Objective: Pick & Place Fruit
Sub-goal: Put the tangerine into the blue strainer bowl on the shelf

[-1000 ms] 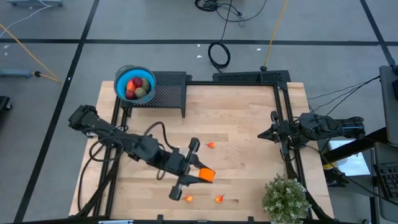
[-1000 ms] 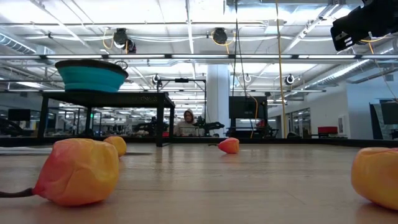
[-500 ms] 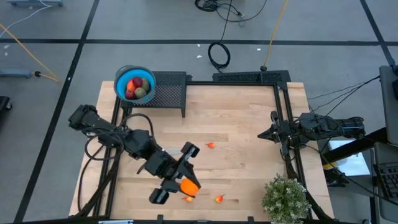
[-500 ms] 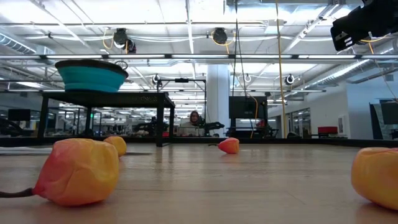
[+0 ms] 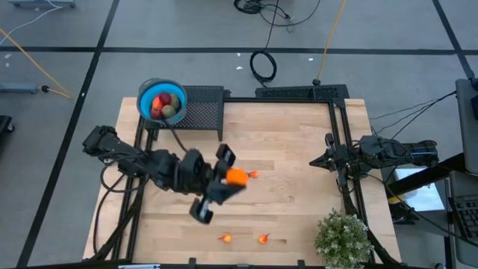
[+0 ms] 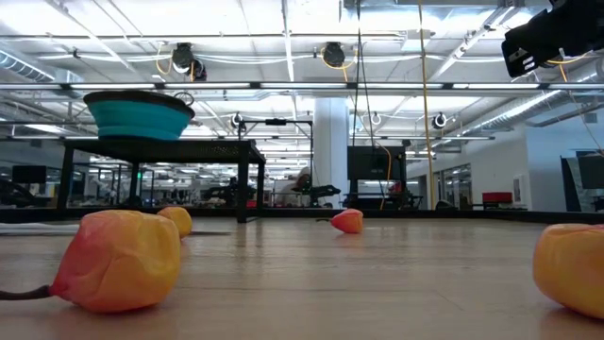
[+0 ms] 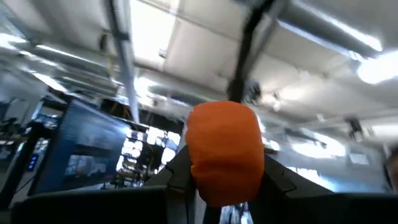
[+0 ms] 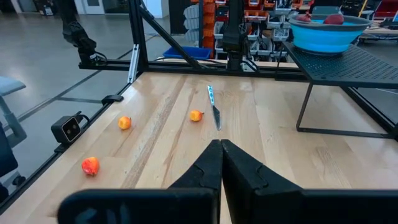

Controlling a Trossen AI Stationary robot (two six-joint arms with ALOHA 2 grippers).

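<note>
My left gripper is raised above the middle of the table, slanting upward, and is shut on an orange fruit. That fruit fills the middle of the left wrist view. Four small orange fruits lie on the wood: one just right of the held fruit, one under my left arm, and two near the front edge. The blue bowl with red and green fruit in it stands on a black mesh stand at the far left. My right gripper is shut at the table's right edge. My left gripper pinches the orange fruit between its two fingers, one finger on each of its opposite sides. The fingers slant upward and toward the table's right. The fruit is lifted clear of the table.
A slim knife lies on the wood near the middle. A potted plant stands at the near right corner. A black frame runs along the far and right edges. In the low view, fruits lie close to the front.
My left gripper, still shut on the orange fruit, has tipped upward. It has swung up and toward the far edge, away from the two front fruits. The fruit has risen with it, well clear of the table.
</note>
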